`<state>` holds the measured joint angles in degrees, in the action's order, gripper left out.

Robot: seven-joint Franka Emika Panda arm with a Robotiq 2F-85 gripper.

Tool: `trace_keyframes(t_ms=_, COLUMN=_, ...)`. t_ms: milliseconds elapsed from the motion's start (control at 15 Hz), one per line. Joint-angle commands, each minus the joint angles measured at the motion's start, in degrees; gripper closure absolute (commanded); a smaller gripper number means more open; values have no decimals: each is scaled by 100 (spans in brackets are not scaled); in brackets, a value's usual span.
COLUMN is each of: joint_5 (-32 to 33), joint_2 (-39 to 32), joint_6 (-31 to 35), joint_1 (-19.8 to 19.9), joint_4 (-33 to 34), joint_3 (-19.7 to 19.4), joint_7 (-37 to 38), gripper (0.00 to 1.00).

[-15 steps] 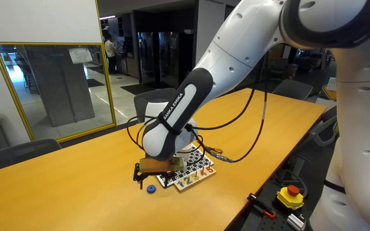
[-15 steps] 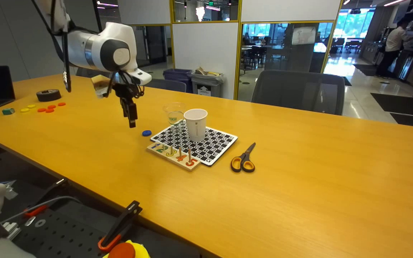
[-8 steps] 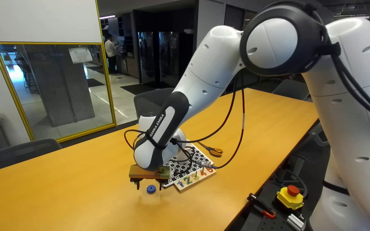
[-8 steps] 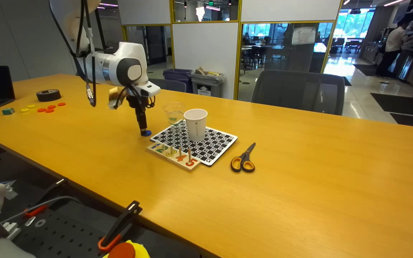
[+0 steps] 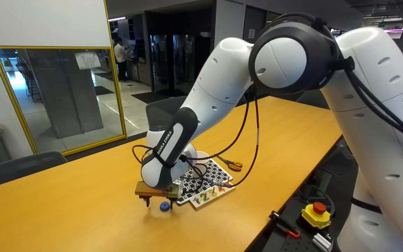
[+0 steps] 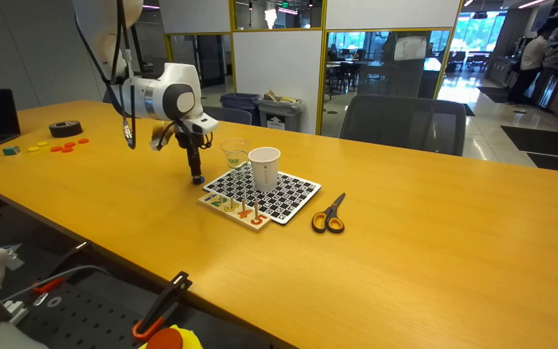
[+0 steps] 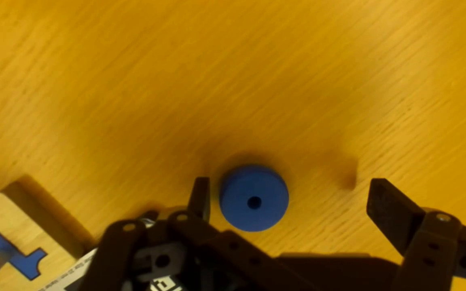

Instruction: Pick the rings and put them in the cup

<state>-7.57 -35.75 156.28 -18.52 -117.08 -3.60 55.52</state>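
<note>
On wood-grained tabletop [image 7: 217, 81], with the Robotiq gripper [image 7: 289, 192] spread wide over a round blue ring [image 7: 253, 186], lying flat between the fingertips but nearer one than the other, with hole axis upright.

At left in an exterior view lie four red rings [image 6: 69, 144], two yellow rings [image 6: 34, 150], one green block [image 6: 11, 150], one black roll [image 6: 66, 130]. Mid-frame there: one white cup [image 6: 264, 170], one clear cup [image 6: 234, 154], one checkered board [image 6: 296, 194], one number board [image 6: 235, 214] with five numerals [image 6: 259, 221], one pair of scissors [image 6: 331, 212]. Low in the wrist view: one blue ring [image 7: 254, 214], one gripper [image 7: 291, 196] with two fingers [image 7: 392, 212].
</note>
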Motion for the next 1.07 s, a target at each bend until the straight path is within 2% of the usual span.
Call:
trace_keyframes(t_ms=0, joint_5=120, joint_2=-34, joint_6=-172, joint_1=-117, joint_4=173, joint_3=-132, joint_7=251, gripper=0)
trace_keyframes(t_ms=200, joint_5=187, joint_2=-37, joint_6=-283, joint_1=-140, joint_4=206, joint_3=-178, joint_7=290, gripper=0)
trace_keyframes(t_ms=267, joint_5=185, joint_2=-38, joint_6=-332, joint_1=-111, joint_4=220, joint_3=-149, joint_7=266, gripper=25)
trace_keyframes(t_ms=333, joint_5=190, joint_2=-41, joint_6=-407, joint_1=-90, joint_4=237, joint_3=-128, joint_7=257, gripper=26)
trace_keyframes(t_ms=800, joint_5=238, joint_2=-48, joint_6=-944, joint_1=-35, joint_4=413, joint_3=-76, joint_7=248, gripper=79)
trace_keyframes(t_ms=867, joint_5=237, joint_2=-41, joint_6=-1003, joint_1=-14, joint_4=435, joint_3=-56, joint_7=216, gripper=81)
trace_keyframes(t_ms=1000, joint_5=59, joint_2=75, joint_6=-1105, joint_1=254, joint_4=484, joint_3=206, joint_7=-208, gripper=79)
